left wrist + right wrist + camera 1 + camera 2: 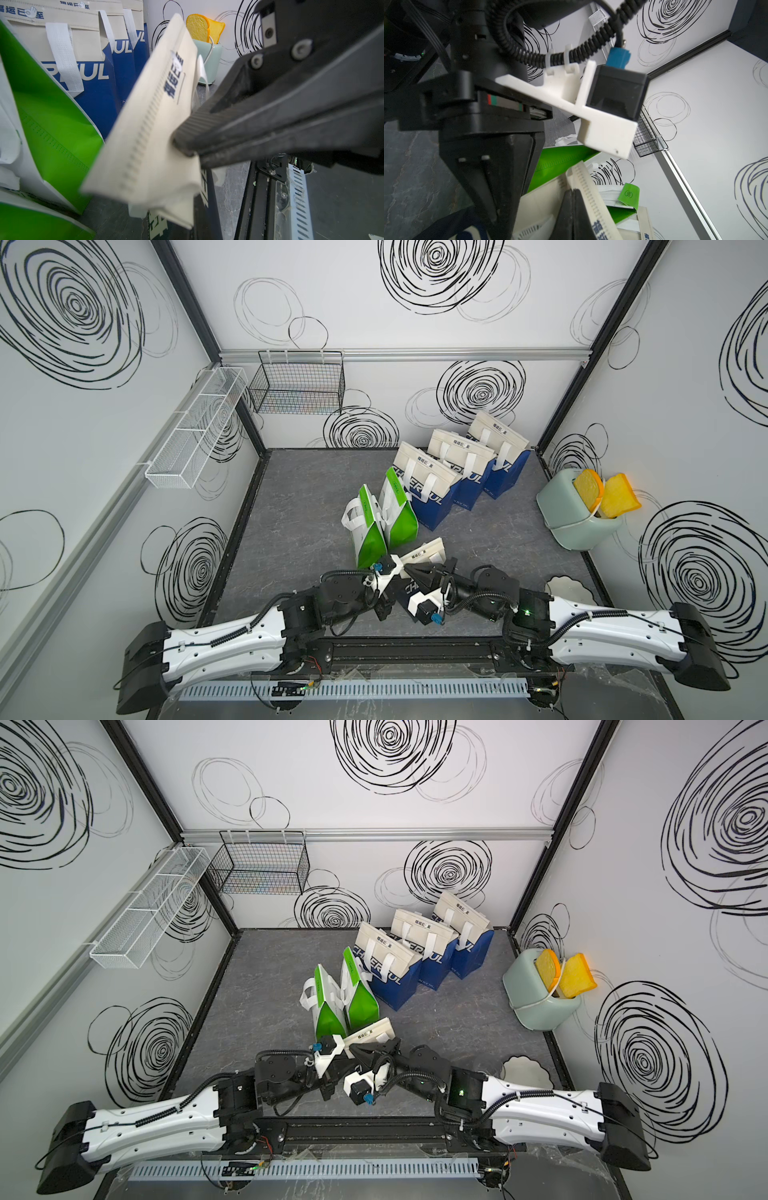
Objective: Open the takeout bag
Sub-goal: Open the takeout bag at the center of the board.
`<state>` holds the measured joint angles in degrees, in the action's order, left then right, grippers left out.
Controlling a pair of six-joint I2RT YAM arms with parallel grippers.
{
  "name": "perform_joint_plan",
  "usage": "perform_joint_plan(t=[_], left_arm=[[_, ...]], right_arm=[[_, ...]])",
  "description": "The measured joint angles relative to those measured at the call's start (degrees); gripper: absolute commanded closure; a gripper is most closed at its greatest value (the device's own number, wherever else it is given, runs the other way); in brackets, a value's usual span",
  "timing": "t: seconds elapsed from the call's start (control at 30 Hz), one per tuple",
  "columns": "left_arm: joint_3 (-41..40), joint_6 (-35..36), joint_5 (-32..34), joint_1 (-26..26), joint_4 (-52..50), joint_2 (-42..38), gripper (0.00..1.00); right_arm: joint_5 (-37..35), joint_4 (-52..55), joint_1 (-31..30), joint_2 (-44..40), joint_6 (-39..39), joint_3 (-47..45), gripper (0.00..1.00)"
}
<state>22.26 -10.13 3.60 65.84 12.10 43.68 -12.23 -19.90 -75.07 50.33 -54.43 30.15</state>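
The takeout bag (424,553) (372,1031) is blue with a cream top flap and stands tilted at the front centre of the grey table, between both arms. My right gripper (407,569) (352,1048) comes in from the right. Its black fingers (193,124) are shut on the edge of the cream flap (145,135), with the tips pressed together (573,192) beside the flap's stitched strip (591,193). My left gripper (502,218) comes in from the left as one shut wedge, its tip down at the bag's blue wall (409,593). Its own wrist view does not show its jaws.
Two green and white bags (382,522) stand just behind the takeout bag, with three more blue and cream bags (457,477) in a row behind them. A pale green toaster (577,514) holding bread slices is at the right. A white plate (569,589) lies front right. Wire baskets (297,381) hang on the walls.
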Motion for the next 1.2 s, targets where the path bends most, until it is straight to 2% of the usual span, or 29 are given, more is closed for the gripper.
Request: perform_joint_plan(t=[0.63, 1.2], left_arm=[[0.0, 0.0, 0.3, 0.0, -0.3, -0.3, 0.95], [0.9, 0.0, 0.4, 0.0, -1.8, -0.2, 0.95]], right_arm=[[5.4, 7.0, 2.2, -1.0, 12.6, 3.8, 1.00], [17.2, 15.5, 9.2, -1.2, 23.9, 9.4, 1.00]])
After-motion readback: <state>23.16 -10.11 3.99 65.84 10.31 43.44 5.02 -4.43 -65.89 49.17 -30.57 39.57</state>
